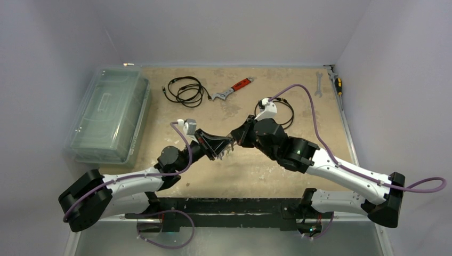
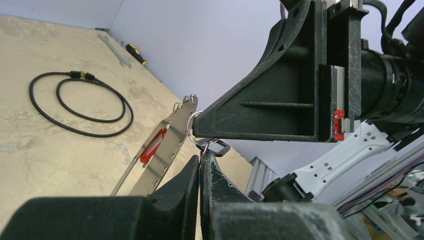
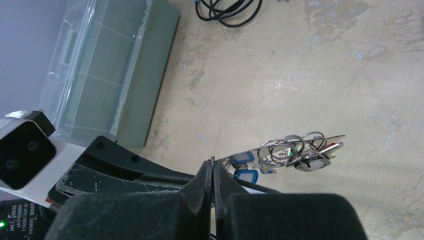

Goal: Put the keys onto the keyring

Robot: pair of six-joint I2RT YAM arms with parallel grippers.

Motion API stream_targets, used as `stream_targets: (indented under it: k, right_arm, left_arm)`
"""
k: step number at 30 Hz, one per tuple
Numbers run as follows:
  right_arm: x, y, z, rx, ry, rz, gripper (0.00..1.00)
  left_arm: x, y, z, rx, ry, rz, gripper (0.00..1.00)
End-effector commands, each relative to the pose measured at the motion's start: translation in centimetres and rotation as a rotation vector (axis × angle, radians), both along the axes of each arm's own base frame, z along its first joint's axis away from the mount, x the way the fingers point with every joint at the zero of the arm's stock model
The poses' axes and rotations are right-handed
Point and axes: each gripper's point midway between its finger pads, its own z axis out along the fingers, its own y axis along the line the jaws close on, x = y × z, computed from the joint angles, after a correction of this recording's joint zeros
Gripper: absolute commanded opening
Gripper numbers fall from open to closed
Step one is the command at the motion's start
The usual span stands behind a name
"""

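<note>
The left gripper point(image 2: 201, 162) is squeezed shut. A thin blue edge peeks out between its fingers, and I think that is a blue key point(image 2: 200, 171). The right gripper point(image 3: 213, 165) is squeezed shut too and seems to pinch the keyring point(image 3: 286, 146) by its thin wire. The keys point(image 3: 243, 161) hang in a bunch in the air, above the middle of the table point(image 3: 325, 75).

The two grippers are almost touching. If they bump, or pull apart too hard, the thin wire could slip out. Then the whole bunch would drop onto the table. The rings look tangled too, so a key could get stuck.
</note>
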Motion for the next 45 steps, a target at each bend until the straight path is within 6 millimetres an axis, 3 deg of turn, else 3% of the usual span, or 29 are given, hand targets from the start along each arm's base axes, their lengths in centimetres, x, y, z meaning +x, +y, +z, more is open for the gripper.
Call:
stream_targets:
  k: [1, 13, 25, 34, 45]
  right_arm:
    - [0.2, -0.2, 3.0, 0.073, -0.038, -0.013, 0.00]
    - [-0.3, -0.5, 3.6, 0.042, -0.047, 0.019, 0.00]
    - [-0.9, -0.3, 3.9, 0.031, -0.046, 0.072, 0.00]
    - [-2.0, 1.2, 2.6, -0.007, 0.001, 0.192, 0.00]
    - [-2.9, 1.2, -0.1, -0.119, 0.090, 0.358, 0.00]
  left_arm:
    - [0.2, -0.3, 1.9, 0.072, -0.093, 0.016, 0.00]
    - [1.7, 0.9, 0.0, 0.375, -0.134, 0.099, 0.00]
    - [1.9, 1.8, -0.1, 0.490, -0.172, 0.120, 0.00]
    - [2.2, 2.3, 0.3, 0.524, -0.261, 0.142, 0.00]
    - [2.5, 3.5, 0.5, 0.586, -0.352, 0.206, 0.03]
